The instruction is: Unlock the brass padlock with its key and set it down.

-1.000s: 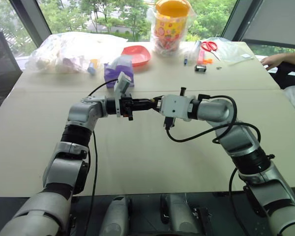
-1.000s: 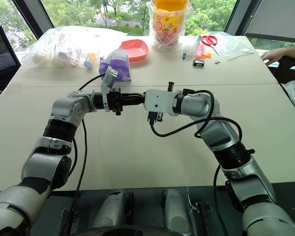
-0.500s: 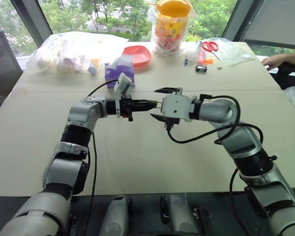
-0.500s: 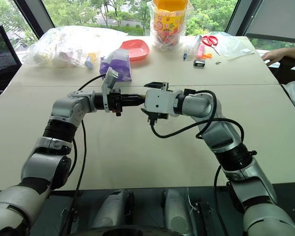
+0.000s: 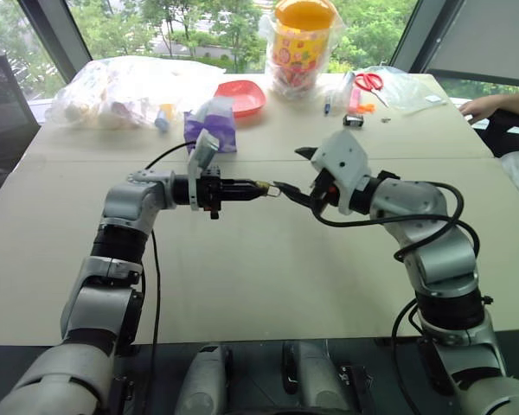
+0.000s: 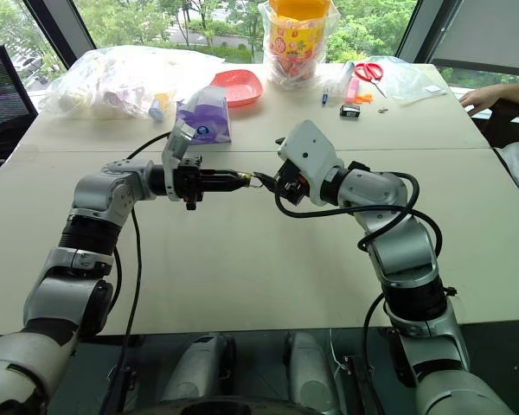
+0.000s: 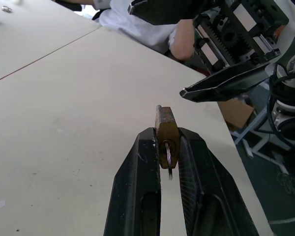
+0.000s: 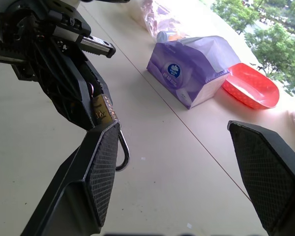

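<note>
Observed above the beige table: the left gripper is clamped on the brass padlock, its two black fingers pressed against the lock's flat sides. The padlock is held in the air, clear of the table surface, on the near side of the purple tissue box and well apart from it. In the left wrist view the key sits in the keyhole on the lock's underside. In the right wrist view the silvery shackle curves out from the brass body.

The right gripper stands just beside the padlock, on the side away from the tissue box's left end, jaws spread wide and holding nothing. One finger lies close alongside the shackle; whether it touches cannot be told.

Change from a second ago: the right gripper was then closed tight against the tip of the left gripper at the padlock. It has since let go, opened wide, rolled over at the wrist and drawn slightly back and up, so a small gap now separates the two grippers. The left gripper keeps the same grip on the padlock.

Beyond the tissue box lie a red dish, a clear plastic bag of items and a yellow-lidded jar. A person's hand rests at the table's far right edge.
</note>
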You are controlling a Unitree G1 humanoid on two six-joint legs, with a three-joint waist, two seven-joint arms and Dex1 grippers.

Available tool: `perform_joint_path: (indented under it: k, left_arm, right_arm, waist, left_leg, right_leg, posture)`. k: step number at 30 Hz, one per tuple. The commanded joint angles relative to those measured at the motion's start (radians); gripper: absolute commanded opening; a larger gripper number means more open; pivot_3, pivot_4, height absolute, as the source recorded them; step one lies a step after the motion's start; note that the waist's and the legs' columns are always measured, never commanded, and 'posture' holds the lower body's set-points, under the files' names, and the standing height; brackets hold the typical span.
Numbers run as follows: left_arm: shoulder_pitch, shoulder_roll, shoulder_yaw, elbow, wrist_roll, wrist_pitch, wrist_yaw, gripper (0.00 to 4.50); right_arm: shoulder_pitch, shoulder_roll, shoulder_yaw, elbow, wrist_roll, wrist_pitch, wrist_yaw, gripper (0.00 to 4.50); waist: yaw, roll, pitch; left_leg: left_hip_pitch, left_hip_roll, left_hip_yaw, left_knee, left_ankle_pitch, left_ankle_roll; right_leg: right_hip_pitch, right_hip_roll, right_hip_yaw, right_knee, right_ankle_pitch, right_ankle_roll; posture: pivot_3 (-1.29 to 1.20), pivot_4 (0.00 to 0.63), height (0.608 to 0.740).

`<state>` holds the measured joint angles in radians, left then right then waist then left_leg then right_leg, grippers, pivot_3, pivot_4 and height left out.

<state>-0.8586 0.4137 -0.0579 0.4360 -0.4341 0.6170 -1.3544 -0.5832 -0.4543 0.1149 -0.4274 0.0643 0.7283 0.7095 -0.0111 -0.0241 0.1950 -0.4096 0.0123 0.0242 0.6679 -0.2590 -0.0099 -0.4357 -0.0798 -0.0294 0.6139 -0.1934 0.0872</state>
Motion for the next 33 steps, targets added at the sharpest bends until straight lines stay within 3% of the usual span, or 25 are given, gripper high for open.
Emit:
perform_joint_path:
  k: [1,18,24,30,33]
  left_arm:
    - [-0.021,0.004,0.018,-0.067,-0.047,0.027,-0.013,0.01]
    - [0.007,0.040,0.029,-0.202,-0.130,0.113,-0.025,0.01]
    - [0.001,0.046,0.016,-0.169,-0.112,0.081,-0.017,0.01]
    - [0.006,0.004,0.009,-0.100,-0.104,0.103,0.043,0.01]
    - [0.012,-0.042,-0.011,-0.045,-0.071,0.086,0.100,0.01]
  right_arm:
    - [0.002,-0.015,0.001,-0.030,0.012,-0.020,-0.015,3.60]
    - [0.020,-0.061,0.030,0.032,0.047,-0.041,0.025,3.60]
    - [0.028,-0.091,-0.002,0.055,0.075,-0.032,0.027,3.60]
    - [0.122,-0.267,0.014,0.089,-0.035,-0.154,0.040,3.60]
    - [0.173,-0.328,-0.049,0.006,0.059,-0.089,0.113,3.60]
  waist:
    - [0.000,0.000,0.000]
    - [0.000,0.000,0.000]
    - [0.001,0.000,0.000]
    - [0.008,0.000,0.000]
    - [0.009,0.000,0.000]
  left_leg:
    - [0.000,0.000,0.000,0.000,0.000,0.000]
    - [0.000,0.000,0.000,0.000,0.000,0.000]
    - [0.000,0.000,0.000,0.000,0.000,0.000]
    - [0.000,-0.001,0.000,0.000,0.000,0.000]
    - [-0.001,-0.001,0.000,0.000,0.000,0.000]
  right_leg:
    - [0.000,0.000,0.000,0.000,0.000,0.000]
    - [0.000,0.000,0.000,0.000,0.000,0.000]
    - [0.000,0.000,0.000,0.000,-0.001,-0.002]
    - [0.000,-0.001,0.000,-0.002,-0.002,-0.003]
    - [0.001,-0.001,0.000,-0.002,-0.002,-0.002]
  posture:
    - [0.00,0.150,0.740]
    - [0.00,0.150,0.740]
    - [0.00,0.150,0.740]
    - [0.00,0.150,0.740]
    - [0.00,0.150,0.740]
